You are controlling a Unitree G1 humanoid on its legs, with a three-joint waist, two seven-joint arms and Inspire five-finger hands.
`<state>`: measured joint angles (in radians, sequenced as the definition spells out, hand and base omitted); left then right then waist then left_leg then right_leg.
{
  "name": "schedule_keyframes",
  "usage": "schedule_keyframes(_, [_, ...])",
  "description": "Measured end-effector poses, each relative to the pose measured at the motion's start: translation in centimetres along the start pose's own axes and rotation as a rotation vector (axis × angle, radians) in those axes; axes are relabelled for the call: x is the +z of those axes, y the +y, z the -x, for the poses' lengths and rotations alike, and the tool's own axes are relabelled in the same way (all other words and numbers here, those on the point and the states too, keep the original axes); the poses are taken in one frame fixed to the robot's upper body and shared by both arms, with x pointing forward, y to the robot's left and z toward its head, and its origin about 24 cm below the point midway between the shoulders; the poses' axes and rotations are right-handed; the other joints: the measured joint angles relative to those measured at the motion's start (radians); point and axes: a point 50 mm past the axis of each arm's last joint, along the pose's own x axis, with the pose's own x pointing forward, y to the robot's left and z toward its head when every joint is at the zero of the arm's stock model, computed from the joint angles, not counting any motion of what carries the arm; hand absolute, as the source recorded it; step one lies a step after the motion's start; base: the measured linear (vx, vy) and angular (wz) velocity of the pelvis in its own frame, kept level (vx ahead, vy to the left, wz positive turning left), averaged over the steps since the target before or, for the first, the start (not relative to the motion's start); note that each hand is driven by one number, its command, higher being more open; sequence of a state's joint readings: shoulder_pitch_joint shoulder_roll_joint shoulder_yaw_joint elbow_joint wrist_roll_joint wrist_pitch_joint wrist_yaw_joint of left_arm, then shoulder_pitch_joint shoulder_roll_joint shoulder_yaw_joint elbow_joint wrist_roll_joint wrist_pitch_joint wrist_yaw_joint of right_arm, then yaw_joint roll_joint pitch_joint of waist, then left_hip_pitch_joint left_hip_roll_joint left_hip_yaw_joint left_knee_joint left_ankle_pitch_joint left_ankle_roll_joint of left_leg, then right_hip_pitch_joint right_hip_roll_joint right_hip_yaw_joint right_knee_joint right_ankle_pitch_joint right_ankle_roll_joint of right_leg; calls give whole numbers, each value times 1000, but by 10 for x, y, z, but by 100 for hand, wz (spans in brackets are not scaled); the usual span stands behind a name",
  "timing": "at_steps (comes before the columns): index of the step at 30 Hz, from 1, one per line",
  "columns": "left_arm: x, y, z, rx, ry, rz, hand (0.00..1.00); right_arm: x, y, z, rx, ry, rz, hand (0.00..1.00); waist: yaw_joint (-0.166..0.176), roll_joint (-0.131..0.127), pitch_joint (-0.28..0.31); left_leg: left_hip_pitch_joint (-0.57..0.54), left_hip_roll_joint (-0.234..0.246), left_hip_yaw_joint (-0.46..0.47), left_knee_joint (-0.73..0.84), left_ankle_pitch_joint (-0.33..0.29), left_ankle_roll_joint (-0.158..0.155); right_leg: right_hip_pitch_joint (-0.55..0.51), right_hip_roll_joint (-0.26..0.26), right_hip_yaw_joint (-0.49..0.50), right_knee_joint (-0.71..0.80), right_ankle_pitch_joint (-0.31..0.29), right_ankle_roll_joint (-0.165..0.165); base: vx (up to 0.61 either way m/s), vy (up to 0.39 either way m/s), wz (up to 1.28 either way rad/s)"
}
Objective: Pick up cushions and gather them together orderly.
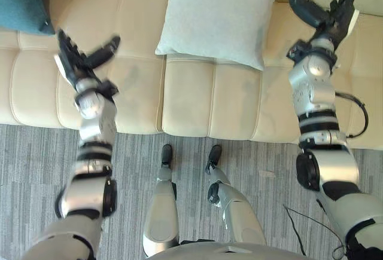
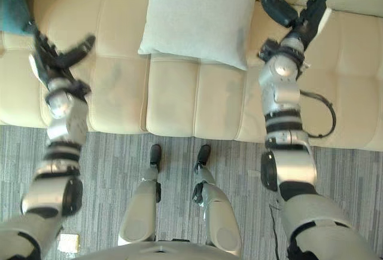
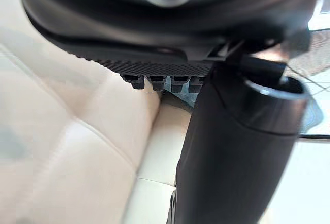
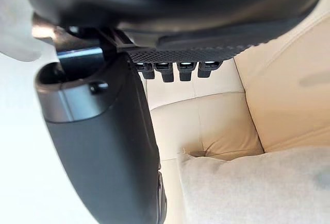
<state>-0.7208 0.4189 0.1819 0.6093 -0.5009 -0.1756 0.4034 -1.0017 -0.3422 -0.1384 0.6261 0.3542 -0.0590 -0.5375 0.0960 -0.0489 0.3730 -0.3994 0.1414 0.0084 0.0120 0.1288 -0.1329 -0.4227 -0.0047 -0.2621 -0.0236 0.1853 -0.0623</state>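
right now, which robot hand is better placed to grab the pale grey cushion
Right, probably. The open right robot hand sits just beside the pale grey cushion; the left robot hand is open, nearer the teal cushion.

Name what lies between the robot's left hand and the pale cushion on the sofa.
Only bare cream sofa seat. The left eye view shows the open left hand and the pale cushion apart, with no object between them.
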Motion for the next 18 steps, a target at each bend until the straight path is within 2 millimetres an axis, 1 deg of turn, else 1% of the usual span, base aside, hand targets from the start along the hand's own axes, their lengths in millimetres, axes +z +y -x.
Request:
schedule_keyframes(1, [-26, 12, 17, 4, 69, -24, 100, -12, -15, 8, 7, 3, 24, 100, 3, 0, 0, 15, -1, 0, -8, 0, 0, 14, 0, 0, -5, -1, 2, 54, -7, 4])
schedule_keyframes(2, [-31, 15, 21, 6, 85, -28, 100, -16, -19, 11, 8, 7, 32, 100, 3, 0, 0, 18, -1, 0, -9, 0, 0, 18, 0, -1, -5, -2, 3, 70, -5, 5])
schedule_keyframes(3, [-55, 25, 39, 7, 153, -56, 100, -32, -35, 21, 15, 29, 71, 100, 3, 0, 0, 29, -4, 0, -10, 0, 1, 31, -3, -1, -10, -4, 5, 54, -1, 4])
schedule_keyframes(4, [-66, 30, 49, 6, 188, -73, 100, -40, -43, 26, 19, 45, 95, 100, 3, 0, 0, 33, -6, 0, -10, -1, 1, 37, -4, 0, -11, -5, 7, 62, 4, 5])
schedule_keyframes(5, [-98, 43, 83, -7, 300, -113, 100, -70, -69, 50, 28, 117, 175, 100, 3, 2, -1, 46, -9, 1, -10, -8, 10, 52, -6, 1, -16, -7, 10, 39, 5, 2])
schedule_keyframes(6, [-104, 46, 90, -10, 326, -123, 100, -77, -74, 57, 31, 138, 187, 100, 3, 2, -1, 50, -9, 2, -10, -12, 13, 55, -6, 2, -18, -8, 11, 36, 6, -1])
schedule_keyframes(7, [-115, 51, 103, -20, 367, -144, 100, -89, -82, 69, 37, 176, 207, 100, 3, 3, -2, 56, -9, 3, -10, -16, 14, 62, -6, 3, -19, -9, 13, 21, 6, -9])
schedule_keyframes(8, [-134, 62, 130, -48, 454, -196, 100, -116, -97, 98, 57, 270, 253, 100, 1, 3, -2, 75, -9, 9, -10, -29, 16, 77, -5, 11, -21, -10, 15, 21, 9, -14])
schedule_keyframes(9, [-146, 69, 151, -76, 522, -227, 100, -136, -110, 125, 67, 355, 286, 100, 0, 6, -4, 93, -10, 16, -9, -39, 22, 93, -5, 17, -24, -15, 22, 13, 9, -15])
schedule_keyframes(10, [-152, 72, 161, -87, 556, -236, 100, -144, -117, 137, 68, 395, 304, 100, -1, 9, -7, 101, -10, 18, -9, -42, 22, 101, -5, 18, -25, -16, 23, 7, 10, -10])
schedule_keyframes(11, [-163, 79, 183, -108, 625, -262, 100, -160, -133, 165, 67, 485, 342, 100, -5, 17, -17, 118, -12, 21, -7, -49, 22, 119, -6, 19, -27, -18, 27, 6, 13, -4])
schedule_keyframes(12, [-171, 87, 200, -114, 683, -282, 100, -170, -146, 188, 67, 555, 378, 100, -12, 24, -35, 130, -13, 23, -7, -54, 22, 133, -7, 21, -32, -20, 30, 10, 14, -4])
schedule_keyframes(13, [-173, 92, 205, -115, 703, -297, 100, -173, -150, 195, 70, 578, 391, 100, -15, 25, -42, 135, -13, 25, -7, -57, 23, 137, -7, 22, -33, -21, 30, 21, 19, -7])
schedule_keyframes(14, [-183, 107, 224, -109, 783, -345, 100, -184, -163, 219, 83, 659, 447, 100, -22, 30, -77, 151, -14, 31, -6, -65, 24, 152, -7, 27, -37, -23, 33, 30, 17, -8])
schedule_keyframes(15, [-188, 115, 234, -103, 832, -372, 100, -189, -172, 233, 87, 708, 480, 100, -26, 32, -101, 164, -14, 34, -6, -69, 25, 166, -7, 30, -42, -25, 36, 49, 21, -9])
schedule_keyframes(16, [-194, 127, 247, -92, 897, -404, 100, -197, -183, 252, 94, 777, 523, 100, -30, 32, -126, 189, -14, 37, -7, -80, 29, 193, -7, 33, -49, -28, 41, 48, 21, -4])
schedule_keyframes(18, [-198, 140, 262, -83, 960, -451, 100, -205, -194, 272, 101, 861, 572, 100, -44, 28, -162, 212, -16, 39, -7, -88, 28, 219, -7, 34, -61, -30, 44, 41, 27, -3])
